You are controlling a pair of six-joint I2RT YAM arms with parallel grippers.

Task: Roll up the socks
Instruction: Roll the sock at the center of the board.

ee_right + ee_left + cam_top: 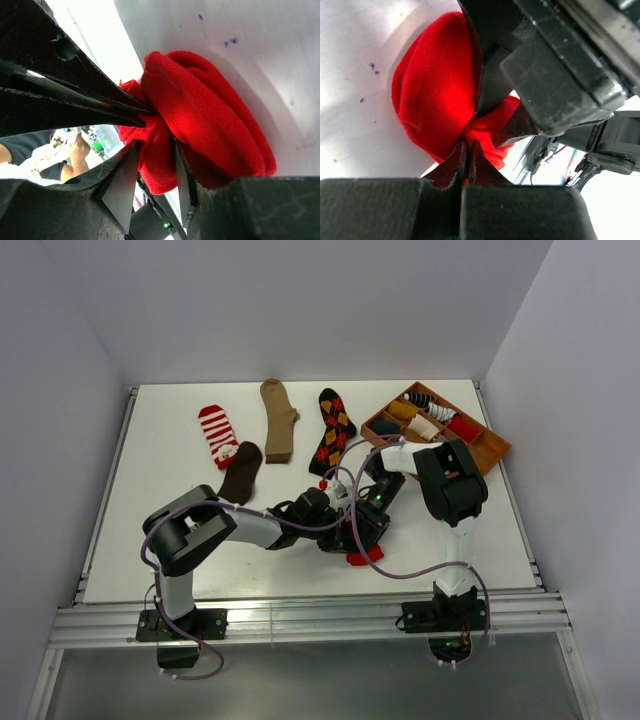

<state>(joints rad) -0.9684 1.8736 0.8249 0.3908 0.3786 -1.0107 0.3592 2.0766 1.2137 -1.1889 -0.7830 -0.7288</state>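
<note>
A red sock [366, 557] lies bunched on the table near the front edge, mostly hidden under both grippers. In the left wrist view it is a rolled red bundle [432, 92]. My left gripper [468, 152] is shut on a thin fold at its end. In the right wrist view the roll [215, 120] lies to the right, and my right gripper [155, 175] is opening around a loose end of it, with the left fingers [100, 107] pinching just beside. In the top view the left gripper [345, 527] and right gripper [374, 523] meet over the sock.
At the back lie flat a red-white striped sock [218, 433], a dark brown sock [240, 472], a tan sock [278, 418] and a black argyle sock [334, 428]. A brown wooden tray [492, 450] holding rolled socks stands at the back right.
</note>
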